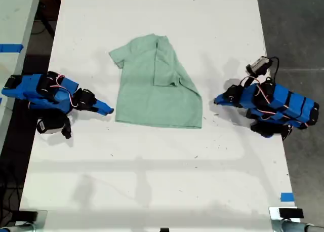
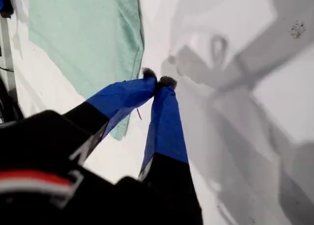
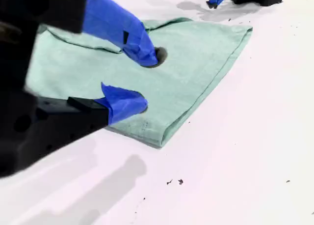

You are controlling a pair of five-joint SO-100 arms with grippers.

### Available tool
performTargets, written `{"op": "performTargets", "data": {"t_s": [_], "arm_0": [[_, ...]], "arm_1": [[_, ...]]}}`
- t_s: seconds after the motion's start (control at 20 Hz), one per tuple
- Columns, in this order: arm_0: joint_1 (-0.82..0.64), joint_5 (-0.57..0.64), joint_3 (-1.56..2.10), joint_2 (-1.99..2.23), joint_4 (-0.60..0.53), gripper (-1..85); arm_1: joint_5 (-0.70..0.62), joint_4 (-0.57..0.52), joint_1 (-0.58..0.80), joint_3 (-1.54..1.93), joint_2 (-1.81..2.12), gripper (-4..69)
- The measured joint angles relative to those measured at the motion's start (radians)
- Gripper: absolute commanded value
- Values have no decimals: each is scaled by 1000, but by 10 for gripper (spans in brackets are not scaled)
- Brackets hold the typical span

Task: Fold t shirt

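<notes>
We count one t shirt, two arms and two pieces of blue tape.

At the exterior view's left edge, one piece of tape lies on a neighbouring surface and is cut off by the frame. Next comes my first gripper, low over the white table and just beside the shirt's edge near a bottom corner. In its wrist view the gripper is clenched, tips meeting on nothing, and the arm's dark body hides much of the near table.

The t shirt lies flat in the middle of the table. One short sleeve sticks out towards the exterior view's left. The other side is folded across the body, so its sleeve and part of the chest are covered, and we cannot make out the neckline clearly.

Further right, my second gripper sits near the shirt's other bottom corner. Its wrist view shows the gripper released, jaws apart with cloth behind them. Whether a tip touches the cloth, we cannot tell.

The second piece of tape is near the exterior view's lower right corner.
</notes>
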Motion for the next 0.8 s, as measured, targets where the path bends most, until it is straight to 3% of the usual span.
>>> {"op": "performTargets", "data": {"t_s": [0.3,0.4,0.55,0.7,0.8], "arm_0": [[0,0,0,0,0,114],[0,0,0,0,0,114],[0,0,0,0,0,114],[0,0,0,0,0,114],[0,0,0,0,0,114]], "arm_1": [[14,6,0,0,0,79],[21,21,-57,0,0,82],[46,25,-127,2,0,13],[179,25,-202,2,0,71],[140,25,-281,2,0,79]]}}
